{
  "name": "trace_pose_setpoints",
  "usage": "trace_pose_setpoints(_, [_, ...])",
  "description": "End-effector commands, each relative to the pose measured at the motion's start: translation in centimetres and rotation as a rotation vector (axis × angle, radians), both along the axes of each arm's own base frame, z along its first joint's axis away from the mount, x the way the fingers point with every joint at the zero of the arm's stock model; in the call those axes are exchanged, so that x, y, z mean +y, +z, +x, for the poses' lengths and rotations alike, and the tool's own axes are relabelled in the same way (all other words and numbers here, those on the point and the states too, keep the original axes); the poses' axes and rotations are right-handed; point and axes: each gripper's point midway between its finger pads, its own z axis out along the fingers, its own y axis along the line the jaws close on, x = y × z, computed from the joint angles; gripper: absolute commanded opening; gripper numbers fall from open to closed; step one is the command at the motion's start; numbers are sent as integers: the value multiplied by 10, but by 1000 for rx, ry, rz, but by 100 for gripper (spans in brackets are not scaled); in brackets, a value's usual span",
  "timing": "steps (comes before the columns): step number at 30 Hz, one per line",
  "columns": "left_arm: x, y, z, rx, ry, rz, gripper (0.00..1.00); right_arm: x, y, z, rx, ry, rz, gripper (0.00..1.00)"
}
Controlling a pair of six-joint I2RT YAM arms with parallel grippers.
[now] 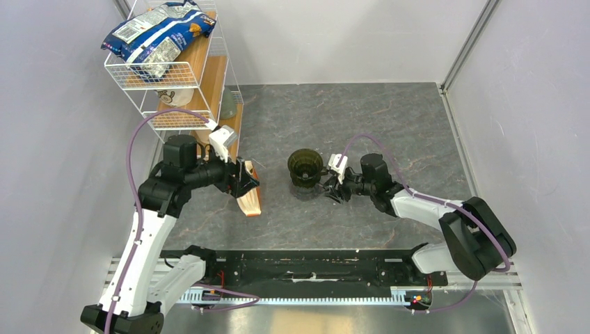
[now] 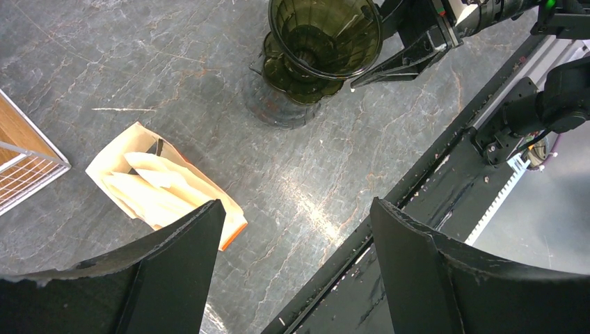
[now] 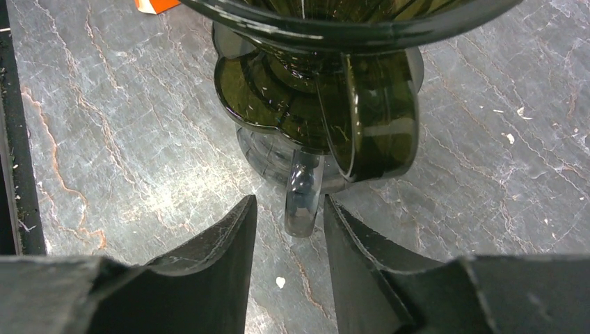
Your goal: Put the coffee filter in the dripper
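**Right jaws straddle the cup handle; filters sit in their packet**

The dripper (image 1: 305, 164) stands near the middle of the worktop (image 1: 389, 118). It sits upright on top of a clear glass cup (image 3: 268, 153), with its round rim facing up and its bowl empty.

The right gripper (image 1: 328, 184) reaches in low from the right side. In the right wrist view its jaws are partly apart, one on each side of the cup's clear handle (image 3: 304, 198). A gap shows between the handle and one jaw. The other jaw is just beside the handle, and whether it touches cannot be told. The dripper's own dark green handle (image 3: 379, 111) hangs just above, outside the jaws.

The coffee filter (image 2: 149, 182) shows as pale folded paper in the open mouth of a tan, orange-edged packet (image 2: 226, 229). The packet rests on the worktop toward its left edge, well apart from the dripper. It is near the foot of a wire rack (image 1: 177, 76) in the far left corner, which holds a blue bag (image 1: 156, 35) on its top shelf.

The left gripper (image 2: 298, 209) hangs over the packet with its jaws spread wide and nothing between them.
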Motion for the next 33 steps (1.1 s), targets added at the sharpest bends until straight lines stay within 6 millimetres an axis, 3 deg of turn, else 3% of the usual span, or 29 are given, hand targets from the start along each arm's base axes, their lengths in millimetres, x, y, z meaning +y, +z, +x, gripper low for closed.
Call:
trace_pose_setpoints(1, [0,5,5,-24,1,-4,85,7,18,13,-70,-7,36,46])
trace_pose_setpoints(7, [-1,4,8,-22,2,-4,85,0,13,13,-83,-20,-2,32])
trace_pose_setpoints(17, [0,4,8,-16,1,0,85,-5,20,22,-85,-76,4,23])
trace_pose_setpoints(33, [1,2,6,-17,2,7,85,-11,27,23,-11,-154,12,25])
